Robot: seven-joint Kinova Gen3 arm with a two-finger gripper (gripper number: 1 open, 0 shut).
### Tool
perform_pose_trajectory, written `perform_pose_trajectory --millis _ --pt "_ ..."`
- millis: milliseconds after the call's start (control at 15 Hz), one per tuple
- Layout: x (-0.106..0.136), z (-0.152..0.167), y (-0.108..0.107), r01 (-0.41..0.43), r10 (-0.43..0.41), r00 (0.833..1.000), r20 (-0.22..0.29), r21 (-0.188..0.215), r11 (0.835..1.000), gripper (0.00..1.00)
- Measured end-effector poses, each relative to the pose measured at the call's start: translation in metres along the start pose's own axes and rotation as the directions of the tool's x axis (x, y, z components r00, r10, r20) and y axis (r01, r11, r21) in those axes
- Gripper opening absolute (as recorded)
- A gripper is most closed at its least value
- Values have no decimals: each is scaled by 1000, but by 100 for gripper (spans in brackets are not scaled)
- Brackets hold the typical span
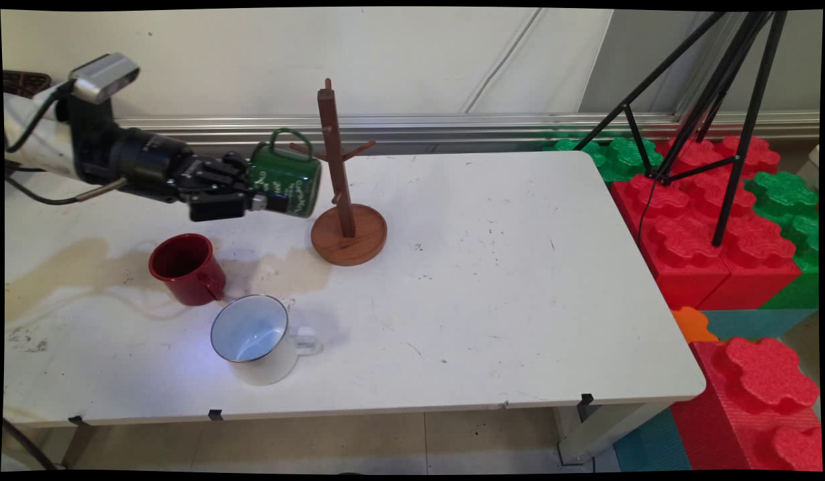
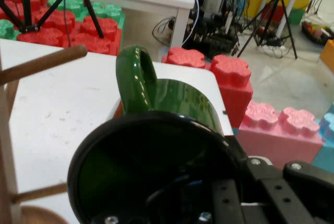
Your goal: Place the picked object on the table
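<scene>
My gripper (image 1: 255, 190) is shut on the rim of a green mug (image 1: 286, 179), holding it on its side in the air with the handle (image 1: 292, 138) upward. The mug hangs just left of a wooden mug tree (image 1: 339, 180), its handle close to the left peg. In the hand view the green mug (image 2: 172, 104) fills the middle, mouth toward the camera, and a wooden peg (image 2: 44, 63) reaches in from the left beside its handle. A red mug (image 1: 185, 267) and a white enamel mug (image 1: 255, 337) stand on the table below.
The white table (image 1: 506, 280) has brownish shadows on its left part. A black tripod (image 1: 713, 100) stands on red and green foam blocks (image 1: 713, 220) off the table's right side.
</scene>
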Motion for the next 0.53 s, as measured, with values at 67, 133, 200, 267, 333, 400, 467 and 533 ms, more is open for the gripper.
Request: perform_pose_trajectory --millis 67,133,200,267,333,400,467,533 --pt "-1 -6 1 -9 9 1000 12 3 1000 0" --pt "-2 -11 1 -14 14 1000 21 6 1000 0" --pt "-3 -17 1 -22 22 999 34 11 1000 0" --pt "-3 -22 1 -28 27 999 42 15 999 0" --pt "-4 -29 1 -37 36 998 56 21 999 0" --pt "-5 -36 0 -48 45 996 71 29 998 0" --pt "-6 -44 0 -59 56 995 87 37 998 0" --pt "-6 -50 -1 -68 63 993 102 44 997 0"
